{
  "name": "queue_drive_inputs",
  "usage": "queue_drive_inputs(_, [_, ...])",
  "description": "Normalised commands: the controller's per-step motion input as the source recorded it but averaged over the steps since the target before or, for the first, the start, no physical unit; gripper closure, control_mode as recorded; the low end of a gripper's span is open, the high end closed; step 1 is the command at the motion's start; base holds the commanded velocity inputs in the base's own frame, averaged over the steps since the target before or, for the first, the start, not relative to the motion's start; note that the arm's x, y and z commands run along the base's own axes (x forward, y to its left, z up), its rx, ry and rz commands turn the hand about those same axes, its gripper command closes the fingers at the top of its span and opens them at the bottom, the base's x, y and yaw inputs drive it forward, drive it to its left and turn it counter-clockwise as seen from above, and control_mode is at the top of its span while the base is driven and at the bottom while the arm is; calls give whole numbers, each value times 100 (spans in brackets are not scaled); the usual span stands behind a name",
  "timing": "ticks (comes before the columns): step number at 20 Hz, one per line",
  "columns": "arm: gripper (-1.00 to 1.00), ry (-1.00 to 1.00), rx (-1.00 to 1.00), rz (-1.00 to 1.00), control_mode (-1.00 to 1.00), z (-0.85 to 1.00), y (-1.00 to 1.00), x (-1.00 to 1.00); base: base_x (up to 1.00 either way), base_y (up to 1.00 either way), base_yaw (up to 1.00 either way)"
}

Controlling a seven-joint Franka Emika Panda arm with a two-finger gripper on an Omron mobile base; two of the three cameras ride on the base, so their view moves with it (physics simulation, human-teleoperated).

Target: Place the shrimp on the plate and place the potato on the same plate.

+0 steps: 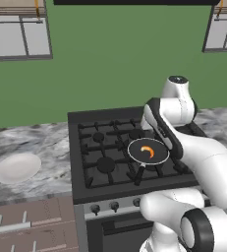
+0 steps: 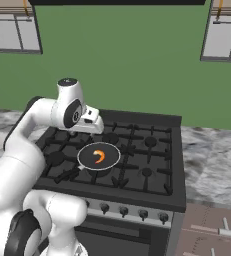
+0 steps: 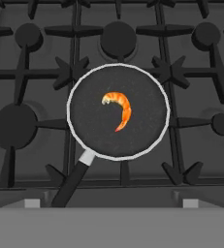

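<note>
I look down through the hand view and I see the shrimp (image 3: pixel 119 109) lying inside the frying pan (image 3: pixel 147 131), a little off the middle of its dark floor, straight below the hand. The pan stands on the grates of the stove (image 3: pixel 36 72), and its dark handle (image 3: pixel 73 181) runs out toward the front edge of the stove, on the side near the knobs. In the left base view the hand (image 1: pixel 160 129) hangs above the stove, close over the far rim of the pan, and the shrimp (image 1: pixel 147 152) is just in front of it and lower. In the right base view I see the same hand (image 2: pixel 91 121) from the other side, again just behind and above the pan with the shrimp (image 2: pixel 99 156). The fingers are too small and too hidden in both base views, so I cannot tell if the hand is open or closed; it does not touch the shrimp. The left base view gives me one thing in full that the other two do not: the plate (image 1: pixel 16 168), off-white and shallow, which rests on the marble tabletop (image 1: pixel 46 142) well apart from the hand, beyond the left side of the stove. In the right base view the tabletop (image 2: pixel 212 160) goes on beyond the right side of the stove.
</note>
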Motion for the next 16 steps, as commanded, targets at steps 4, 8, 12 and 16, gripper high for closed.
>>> queue_drive_inputs(4, [-100, 1, 0, 0, -100, -46, -6, 12, 0, 0, 0])
queue_drive_inputs(8, [-100, 0, 1, 0, -100, -47, -13, 19, 0, 0, 0])
queue_drive_inputs(12, [-100, 0, 1, 0, -100, -40, -14, 31, 0, 0, 0])
queue_drive_inputs(16, [-100, 0, 0, 0, -100, -43, -6, 39, 0, 0, 0])
